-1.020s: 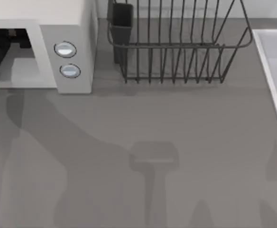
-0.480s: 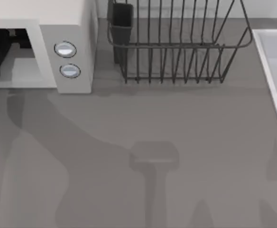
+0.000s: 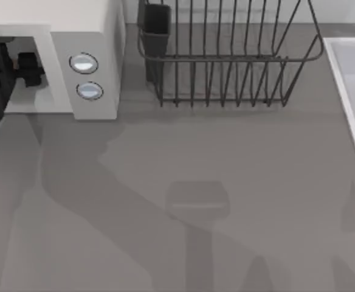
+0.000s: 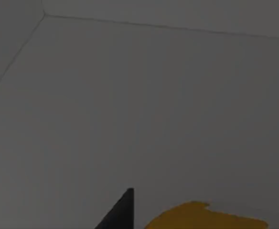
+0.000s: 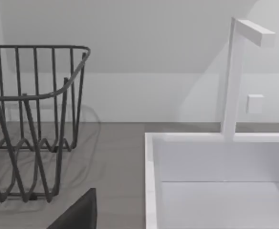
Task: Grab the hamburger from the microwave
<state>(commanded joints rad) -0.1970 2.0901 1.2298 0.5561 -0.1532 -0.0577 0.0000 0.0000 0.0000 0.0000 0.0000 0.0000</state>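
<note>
Reaching into the microwave at the desk's far left corner, my left arm shows in the top view as a dark mass inside the grey cavity, with the left gripper near the cavity's right wall, just beside the panel with its two round knobs. From above I cannot tell whether that gripper is released or clenched. In the left wrist view one dark fingertip pokes up from the bottom edge against the plain grey inner wall of the microwave, and just beside it sits a yellow-orange patch that I take for the hamburger. So little of it is in frame that I cannot tell its long axis or which way it points, nor whether the fingertip touches it or stands just apart.

The dark wire dish rack stands along the desk's far edge, to the right of the microwave and apart from it, with a dark cup-like holder at its left end. A white sink lies at the desk's right edge; the right wrist view shows its basin and a white faucet, with one dark fingertip of my right gripper near the rack.
</note>
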